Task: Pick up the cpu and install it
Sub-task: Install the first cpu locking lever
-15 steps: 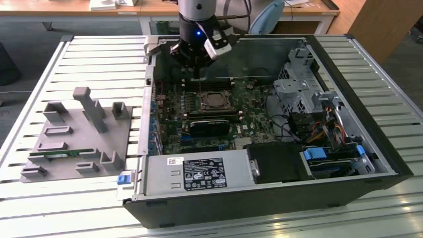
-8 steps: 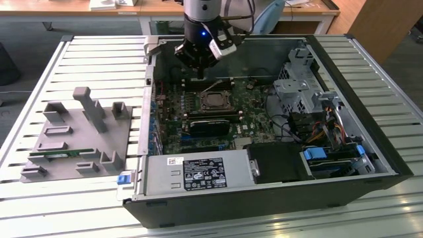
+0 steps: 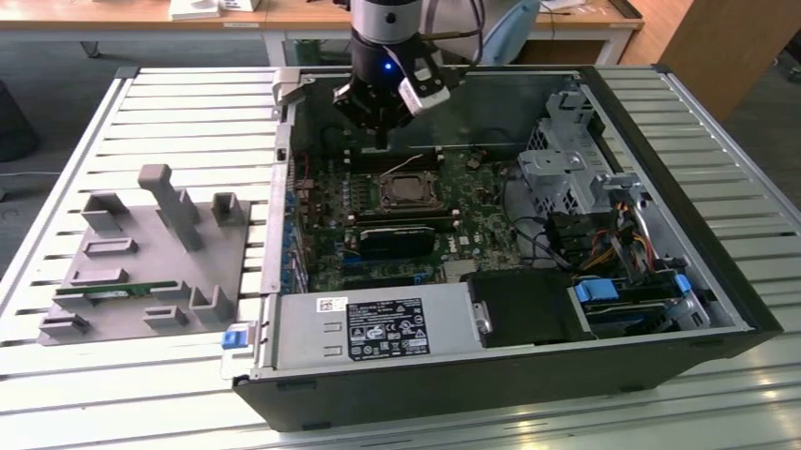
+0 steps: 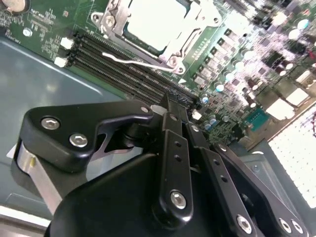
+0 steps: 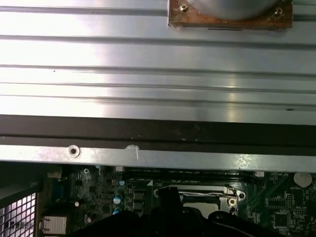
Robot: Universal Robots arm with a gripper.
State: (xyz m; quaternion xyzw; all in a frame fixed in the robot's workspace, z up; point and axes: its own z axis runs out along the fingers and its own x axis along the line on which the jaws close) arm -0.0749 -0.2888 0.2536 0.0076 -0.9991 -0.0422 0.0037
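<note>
The cpu (image 3: 403, 190) lies flat inside the metal-framed socket on the green motherboard (image 3: 470, 211), in the open computer case. In the second wrist view its top (image 4: 153, 22) glares bright inside the frame, with a thin wire lever (image 4: 133, 60) beside it. My gripper (image 3: 381, 141) hangs just above the board, past the socket toward the case's back wall and over the black memory slots (image 4: 123, 74). Its fingers (image 4: 174, 128) are pressed together with nothing between them. In the first wrist view the dark gripper (image 5: 169, 196) covers part of the socket (image 5: 217, 200).
A grey fixture tray (image 3: 150, 253) with a green memory stick (image 3: 113, 292) sits on the slatted table at the exterior view's left. Inside the case are a power supply (image 3: 370, 328), a black cooler (image 3: 400, 239), a drive cage (image 3: 569, 169) and loose cables (image 3: 551, 239).
</note>
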